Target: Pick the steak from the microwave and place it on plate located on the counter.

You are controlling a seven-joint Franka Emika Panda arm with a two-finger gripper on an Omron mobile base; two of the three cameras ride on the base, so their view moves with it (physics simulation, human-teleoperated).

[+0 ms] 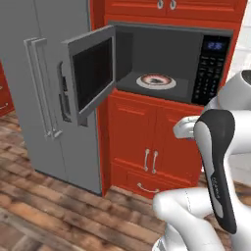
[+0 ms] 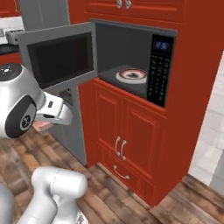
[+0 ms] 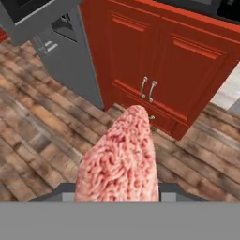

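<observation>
The flat pinkish-red wedge of steak (image 3: pixel 119 161) was clamped in the jaws, sticking out from them in the hand view with its narrow tip forward, hanging in the air over the brown wood-plank floor (image 3: pixel 42 136) in front of the red cabinet doors (image 3: pixel 154 61). In the right base view a sliver of the steak (image 2: pixel 43 125) showed under the white wrist. The jaws themselves showed on either side of the meat's base, closed narrowly on it.

The built-in microwave with dark grey cavity (image 1: pixel 162 54) stood above those red doors, its grey door (image 1: pixel 90 71) swung wide to the left. Inside, near the middle of the cavity floor, a white plate with red-orange ring (image 1: pixel 156 81) sat flat; it held something small and dark that was too small to tell. The black keypad panel with blue clock (image 1: pixel 212 66) was at the cavity's right side. A tall grey fridge (image 1: pixel 41 83) stood just left of the microwave column.
</observation>
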